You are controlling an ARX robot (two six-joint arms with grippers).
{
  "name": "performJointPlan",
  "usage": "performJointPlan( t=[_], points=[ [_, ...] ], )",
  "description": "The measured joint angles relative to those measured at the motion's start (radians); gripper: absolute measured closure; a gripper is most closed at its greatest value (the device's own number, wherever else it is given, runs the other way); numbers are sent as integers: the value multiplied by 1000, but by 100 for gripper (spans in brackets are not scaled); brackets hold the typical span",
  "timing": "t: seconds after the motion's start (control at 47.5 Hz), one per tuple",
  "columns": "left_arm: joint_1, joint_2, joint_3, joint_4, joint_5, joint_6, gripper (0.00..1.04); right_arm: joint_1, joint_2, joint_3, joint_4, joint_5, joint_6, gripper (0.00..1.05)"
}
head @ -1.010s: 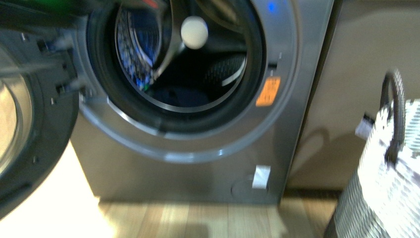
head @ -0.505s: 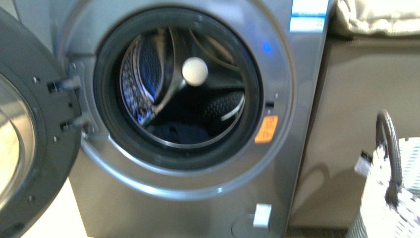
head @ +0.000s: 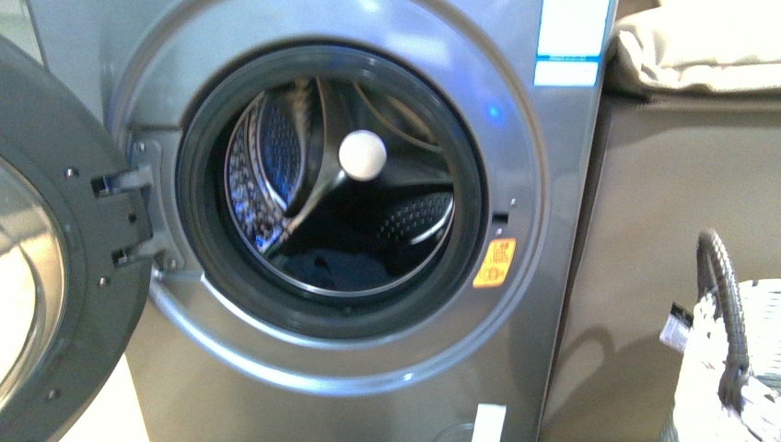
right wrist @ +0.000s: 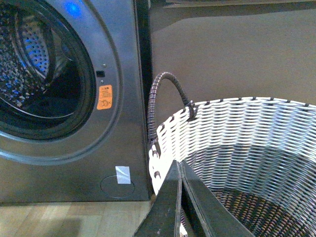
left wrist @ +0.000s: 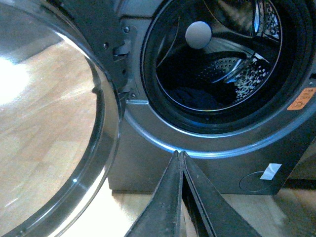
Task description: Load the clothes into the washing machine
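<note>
1. Washing machine: door swung wide open at the 9 o'clock side of the porthole.
2. Clothes: dark bundle lying at the 6 o'clock bottom of the drum; also seen from the left wrist.
3. White ball sits near drum centre, above the clothes.
4. Orange sticker at 4 o'clock of the porthole rim.
5. Left tool: fingers pressed together, empty, in front of the machine below the porthole.
6. Right tool: fingers together, empty, over the white basket.
7. Basket stands at 3 o'clock of the machine.
</note>
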Motion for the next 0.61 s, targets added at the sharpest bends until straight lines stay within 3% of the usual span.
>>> performJointPlan(
  t=[0.61],
  points=[
    [0, -219, -95, -110, 1, 0, 101, 0, 0, 0, 0, 0, 0, 102]
  ],
)
